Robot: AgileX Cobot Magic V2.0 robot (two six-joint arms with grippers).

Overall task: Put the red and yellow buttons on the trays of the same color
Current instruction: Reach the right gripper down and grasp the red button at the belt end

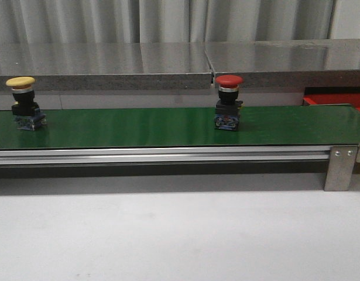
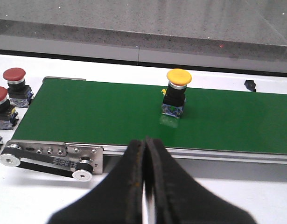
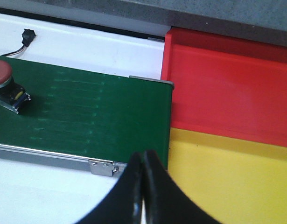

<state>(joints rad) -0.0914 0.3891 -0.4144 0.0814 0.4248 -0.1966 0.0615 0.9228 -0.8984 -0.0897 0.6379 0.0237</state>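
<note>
no button is picked yet; both grippers are clenched empty. next, the right one must open for the red button on the belt.

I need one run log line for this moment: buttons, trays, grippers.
yellow-capped push button: on green belt | red-capped push button: on belt | red plastic tray, yellow plastic tray: nothing seen inside | left gripper: shut | right gripper: shut

Left gripper: black, curved, tapered fingers. Right gripper: black, smooth, same shape.
</note>
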